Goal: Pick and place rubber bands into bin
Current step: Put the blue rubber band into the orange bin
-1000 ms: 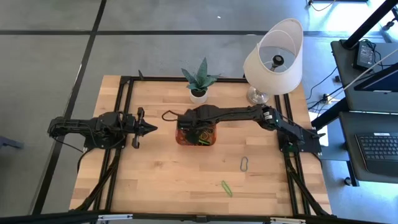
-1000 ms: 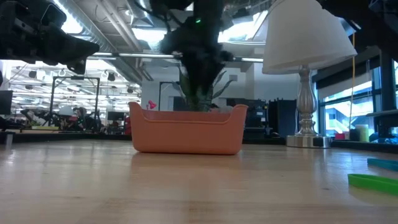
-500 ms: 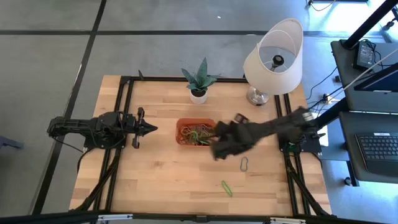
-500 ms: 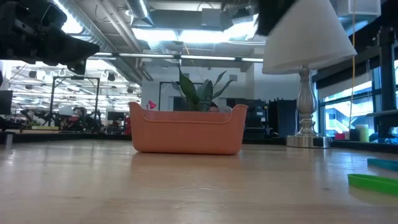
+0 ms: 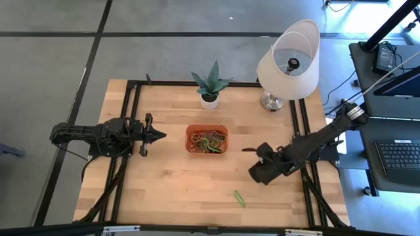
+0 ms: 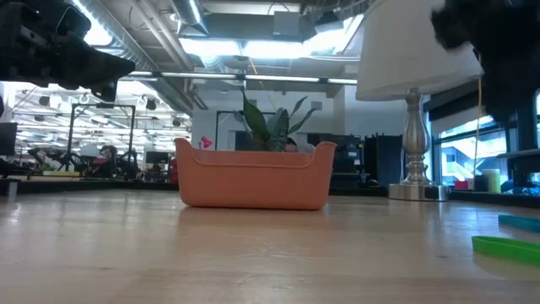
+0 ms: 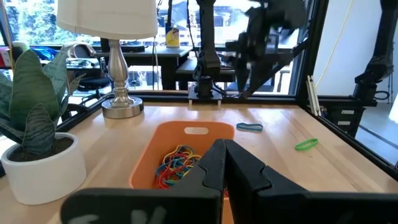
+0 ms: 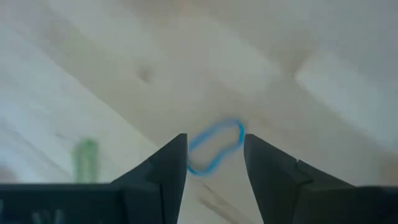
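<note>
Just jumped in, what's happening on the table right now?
The right pincer hangs open over a blue rubber band lying on the wood, lined up between its tips but not gripping it. A green band lies loose nearer the table's front edge. The orange bin at mid-table already holds a tangle of bands. The left pincer waits shut, off to the bin's left.
</note>
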